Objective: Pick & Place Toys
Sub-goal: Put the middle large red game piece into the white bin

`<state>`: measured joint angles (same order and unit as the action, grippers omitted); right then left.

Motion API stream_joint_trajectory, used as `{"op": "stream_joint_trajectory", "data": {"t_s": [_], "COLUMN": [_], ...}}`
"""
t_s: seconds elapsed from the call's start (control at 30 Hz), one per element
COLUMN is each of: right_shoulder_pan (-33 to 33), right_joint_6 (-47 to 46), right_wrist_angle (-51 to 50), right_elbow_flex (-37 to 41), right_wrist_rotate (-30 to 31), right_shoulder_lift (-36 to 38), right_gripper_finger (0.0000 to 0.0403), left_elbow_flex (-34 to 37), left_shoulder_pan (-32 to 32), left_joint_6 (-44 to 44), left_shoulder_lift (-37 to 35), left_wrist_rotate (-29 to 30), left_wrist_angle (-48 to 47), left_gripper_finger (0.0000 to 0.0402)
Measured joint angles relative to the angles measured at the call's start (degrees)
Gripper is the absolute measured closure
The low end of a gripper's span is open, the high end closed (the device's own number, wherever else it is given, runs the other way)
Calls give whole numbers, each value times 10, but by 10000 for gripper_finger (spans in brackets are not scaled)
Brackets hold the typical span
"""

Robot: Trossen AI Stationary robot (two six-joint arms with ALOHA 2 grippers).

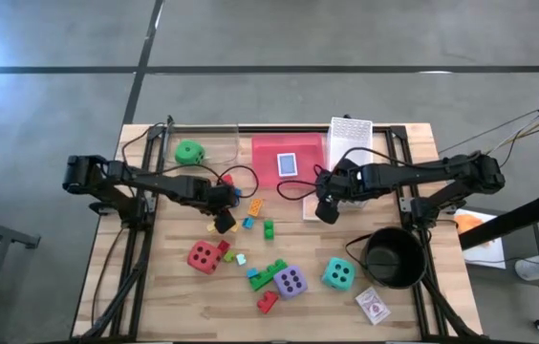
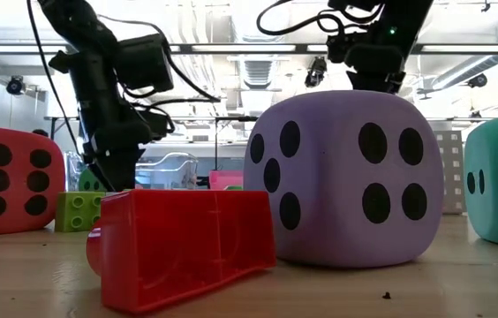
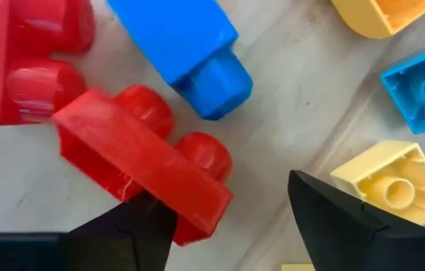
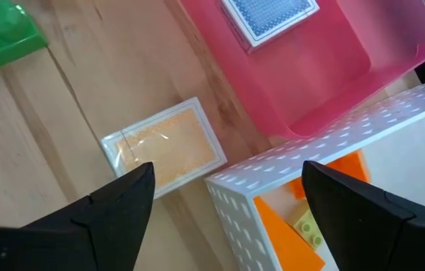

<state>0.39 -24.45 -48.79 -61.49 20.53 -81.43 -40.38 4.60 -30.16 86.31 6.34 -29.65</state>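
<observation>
In the left-centre of the high view, the left gripper (image 1: 224,203) stands half open over a small red plastic brick (image 3: 141,162), one finger against its edge, not yet clamped. The right gripper (image 1: 328,204), centre-right, hangs wide open and empty above a clear-wrapped orange card pack (image 4: 166,145) beside the white mesh basket (image 4: 363,158).

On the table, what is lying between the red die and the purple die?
In the high view, small bricks lie between the red die and the purple die: a teal brick and green bricks.
</observation>
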Motion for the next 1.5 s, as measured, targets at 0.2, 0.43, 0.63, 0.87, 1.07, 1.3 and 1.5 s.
{"op": "stream_joint_trajectory", "data": {"t_s": [0.2, 0.43, 0.63, 0.87, 1.07, 1.3, 1.5], "right_shoulder_pan": [5, 5, 9, 33, 74, 119, 127], "right_joint_6": [2, 1, 1, 54, 201, 387, 461], "right_wrist_angle": [0, 0, 4, 64, 183, 373, 517], "right_elbow_flex": [0, 0, 0, 0, 0, 0, 0], "right_wrist_rotate": [0, 0, 0, 0, 10, 66, 121], "right_shoulder_lift": [0, 0, 0, 0, 0, -1, -1], "right_gripper_finger": [74, 74, 74, 74, 74, 74, 74], "left_elbow_flex": [1, 0, 1, -2, -11, -11, -12], "left_shoulder_pan": [1, 0, 0, -8, -16, -16, -16], "left_joint_6": [-12, -12, -5, -15, -18, -29, -33], "left_shoulder_lift": [0, -1, -7, -60, -152, -235, -244], "left_wrist_rotate": [6, 1, -5, -40, -59, -152, -218], "left_wrist_angle": [0, -2, -8, -30, 3, 197, 388], "left_gripper_finger": [244, 373, 390, 390, 391, 391, 392]}}
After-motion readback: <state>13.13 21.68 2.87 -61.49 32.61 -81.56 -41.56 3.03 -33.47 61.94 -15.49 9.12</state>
